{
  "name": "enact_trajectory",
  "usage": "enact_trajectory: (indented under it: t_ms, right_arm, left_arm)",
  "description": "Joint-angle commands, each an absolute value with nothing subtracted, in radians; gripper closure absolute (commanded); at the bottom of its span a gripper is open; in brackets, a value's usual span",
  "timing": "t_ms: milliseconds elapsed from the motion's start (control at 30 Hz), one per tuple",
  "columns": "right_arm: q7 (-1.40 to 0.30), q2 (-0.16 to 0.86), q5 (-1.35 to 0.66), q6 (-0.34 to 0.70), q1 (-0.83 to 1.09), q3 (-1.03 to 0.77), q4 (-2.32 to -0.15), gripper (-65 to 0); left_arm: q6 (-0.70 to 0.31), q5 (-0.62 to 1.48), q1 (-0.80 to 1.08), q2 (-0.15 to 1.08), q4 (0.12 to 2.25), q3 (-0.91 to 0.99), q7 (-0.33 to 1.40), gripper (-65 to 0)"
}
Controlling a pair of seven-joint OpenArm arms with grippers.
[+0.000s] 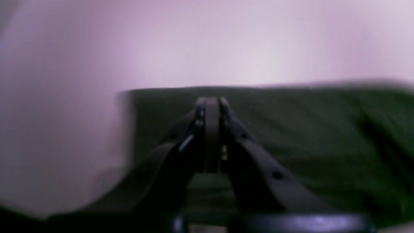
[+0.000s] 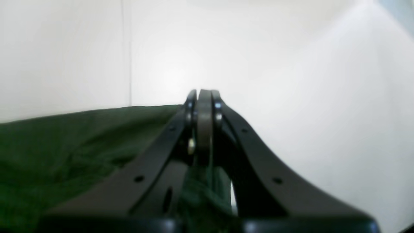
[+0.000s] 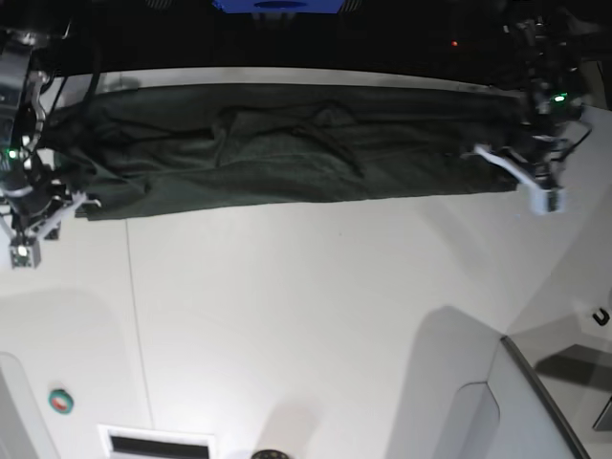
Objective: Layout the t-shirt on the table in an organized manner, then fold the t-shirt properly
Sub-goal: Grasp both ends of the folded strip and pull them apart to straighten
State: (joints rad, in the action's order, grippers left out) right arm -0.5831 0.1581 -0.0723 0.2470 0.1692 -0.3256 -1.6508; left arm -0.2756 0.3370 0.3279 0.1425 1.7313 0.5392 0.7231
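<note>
Near edge of the desk [image 3: 306,316] is bare white with a thin dark seam running front to back. Further back, the t-shirt [image 3: 277,143] lies stretched in a long, wrinkled band across the desk's far side. Right end effector [image 2: 204,97] has its jaws pressed together, empty, above one end of the green fabric. Left end effector [image 1: 212,103] likewise closed tight but empty, above the cloth's other end.

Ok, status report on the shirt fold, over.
Left gripper shut but empty, above the t-shirt; right gripper shut and empty too. Shirt stretched along the table's far edge. Nothing in the way.
</note>
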Motion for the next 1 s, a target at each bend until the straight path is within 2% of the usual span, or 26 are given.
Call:
enact_trajectory:
  t_ms: [0, 100, 133, 200, 233, 333, 533, 800, 967]
  right_arm:
    - [-0.565, 0.162, -0.07, 0.242, 0.176, -0.332, -1.689, 0.0]
    - [-0.565, 0.139, -0.07, 0.242, 0.231, -0.331, -1.739, 0.0]
    - [-0.565, 0.13, -0.07, 0.243, 0.245, -0.325, -1.745, 0.0]
    - [-0.565, 0.11, -0.07, 0.246, 0.262, -0.323, -1.747, 0.0]
    - [-0.565, 0.104, -0.07, 0.257, 0.265, -0.323, -1.747, 0.0]
    - [-0.565, 0.082, -0.07, 0.285, 0.275, -0.323, -1.747, 0.0]
    - [-0.567, 0.081, -0.07, 0.291, 0.277, -0.323, -1.745, 0.0]
    - [-0.567, 0.081, -0.07, 0.291, 0.289, -0.323, -1.745, 0.0]
    - [-0.567, 0.081, -0.07, 0.291, 0.291, -0.329, -1.745, 0.0]
  left_arm:
    - [-0.272, 0.392, 0.326, 0.157, 1.745, 0.602, 0.707, 0.0]
    - [-0.274, 0.564, 0.348, 0.182, 1.695, 0.745, 0.708, 0.0]
    - [-0.274, 0.624, 0.355, 0.209, 1.672, 0.769, 0.708, -7.6]
    - [-0.274, 0.746, 0.369, 0.251, 1.613, 0.78, 0.708, -32.6]
    - [-0.274, 0.806, 0.377, 0.277, 1.589, 0.776, 0.708, -42.3]
    - [-0.295, 0.929, 0.38, 0.309, 1.512, 0.771, 0.708, -55.8]
    - [-0.553, 0.951, 0.332, 0.314, 1.287, 0.773, 0.708, -61.2]
    - [-0.575, 0.691, 0.268, 0.302, 1.185, 0.769, 0.708, -60.9]
    - [-0.575, 0.628, 0.254, 0.286, 1.159, 0.642, 0.708, -60.9]
